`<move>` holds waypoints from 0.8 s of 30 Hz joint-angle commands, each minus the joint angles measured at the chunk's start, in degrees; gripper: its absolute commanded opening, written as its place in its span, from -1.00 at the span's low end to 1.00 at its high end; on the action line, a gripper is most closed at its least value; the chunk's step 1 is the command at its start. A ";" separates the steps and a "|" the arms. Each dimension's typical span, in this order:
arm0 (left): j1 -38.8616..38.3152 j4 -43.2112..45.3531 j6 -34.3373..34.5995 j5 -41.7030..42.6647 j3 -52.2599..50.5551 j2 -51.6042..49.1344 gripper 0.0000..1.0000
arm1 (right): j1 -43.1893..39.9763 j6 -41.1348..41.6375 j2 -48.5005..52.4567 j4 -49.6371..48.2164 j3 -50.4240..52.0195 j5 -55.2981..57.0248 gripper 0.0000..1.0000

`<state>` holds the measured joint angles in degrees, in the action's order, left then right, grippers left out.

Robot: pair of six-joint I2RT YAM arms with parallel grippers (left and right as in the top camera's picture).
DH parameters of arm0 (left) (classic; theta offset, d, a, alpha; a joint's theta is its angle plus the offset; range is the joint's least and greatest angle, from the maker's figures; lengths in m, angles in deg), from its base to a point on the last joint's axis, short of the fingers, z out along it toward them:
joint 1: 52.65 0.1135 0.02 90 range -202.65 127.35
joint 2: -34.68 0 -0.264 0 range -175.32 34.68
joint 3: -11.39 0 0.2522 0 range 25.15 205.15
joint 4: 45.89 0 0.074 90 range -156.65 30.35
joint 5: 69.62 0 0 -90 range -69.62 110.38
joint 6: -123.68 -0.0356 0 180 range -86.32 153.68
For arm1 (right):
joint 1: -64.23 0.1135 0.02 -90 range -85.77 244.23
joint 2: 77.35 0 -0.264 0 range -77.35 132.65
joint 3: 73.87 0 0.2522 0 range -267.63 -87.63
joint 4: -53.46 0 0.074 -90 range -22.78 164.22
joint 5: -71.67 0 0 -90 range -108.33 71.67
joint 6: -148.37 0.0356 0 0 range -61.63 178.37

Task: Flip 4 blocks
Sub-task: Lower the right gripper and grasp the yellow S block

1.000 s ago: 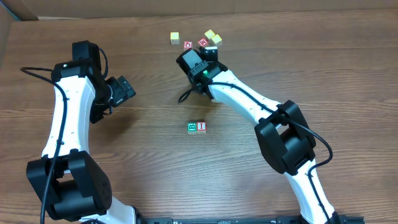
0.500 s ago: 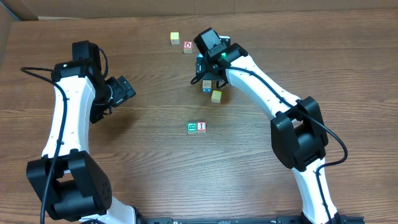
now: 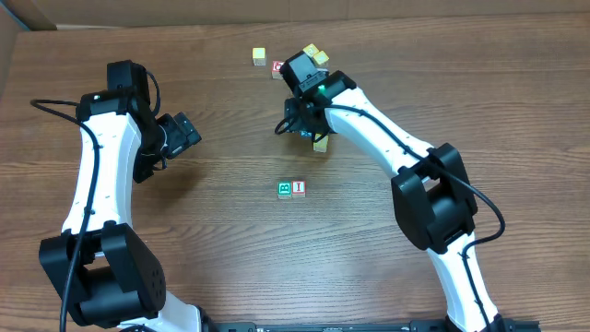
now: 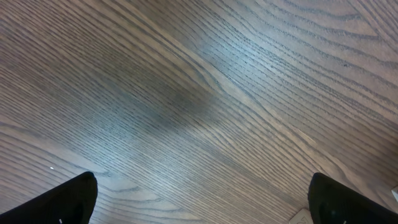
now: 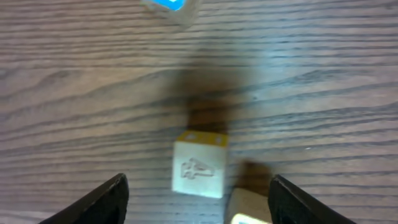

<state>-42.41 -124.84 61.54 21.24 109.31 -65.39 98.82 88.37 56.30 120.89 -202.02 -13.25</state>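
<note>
on the wood-grain table (image 5: 62,93) the yellow-sided block (image 5: 199,169) sits between the spread right jaws, touching neither.

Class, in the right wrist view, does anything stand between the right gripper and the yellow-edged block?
Nothing visible does. The yellow-edged block lies centred before the open right gripper; another block sits close beside it, not in front.
</note>
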 commanded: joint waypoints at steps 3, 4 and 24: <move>0.24 -0.13 -0.87 -0.20 1.16 0.98 1.00 | 1.33 0.04 1.68 -2.51 2.14 2.97 0.25; 0.24 -0.13 -0.87 -0.20 1.16 0.98 1.00 | 1.38 0.04 1.92 -3.10 2.54 2.97 0.13; 0.24 -0.13 -0.87 -0.20 1.16 0.98 1.00 | 1.53 0.07 1.99 -8.02 5.35 2.60 -0.10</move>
<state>-42.41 -124.84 61.54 21.24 109.31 -65.39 100.29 88.35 57.85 114.01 -197.65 -10.89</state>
